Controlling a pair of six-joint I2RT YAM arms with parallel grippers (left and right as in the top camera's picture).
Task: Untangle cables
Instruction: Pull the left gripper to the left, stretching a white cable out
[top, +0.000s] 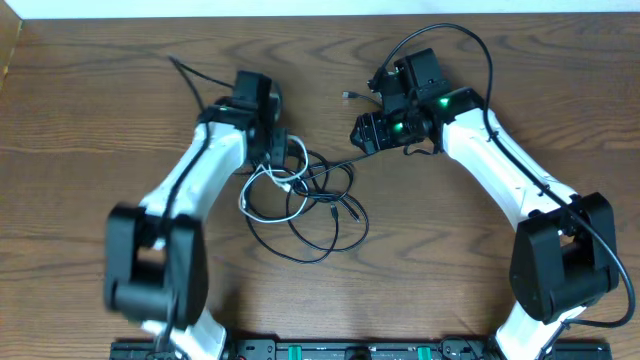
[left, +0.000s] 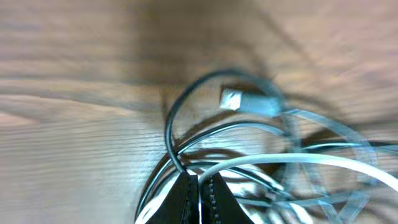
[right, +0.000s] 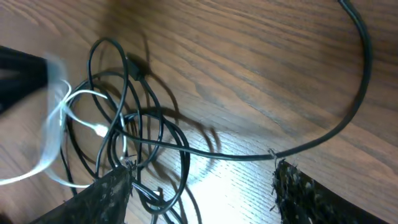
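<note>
Your left pincer (left: 199, 184), two black fingers (left: 180, 205) with ridged inner edges, is pressed shut at the edge of the tangle of thin cables (top: 305, 195). A glossy black cord loop (left: 171, 124) meets its tips; whether a strand is pinched cannot be told. Just beyond, a smooth white cord (left: 298, 158) curves across, and a small pale plug (left: 231, 98) shows blurred. Your right pincer (right: 199, 186) stands wide, its rough dark fingers well apart, with one long black cord (right: 217, 155) stretched just past them. The cables lie in loose overlapping loops between both arms, on the brown wood-grain table (top: 90, 120).
</note>
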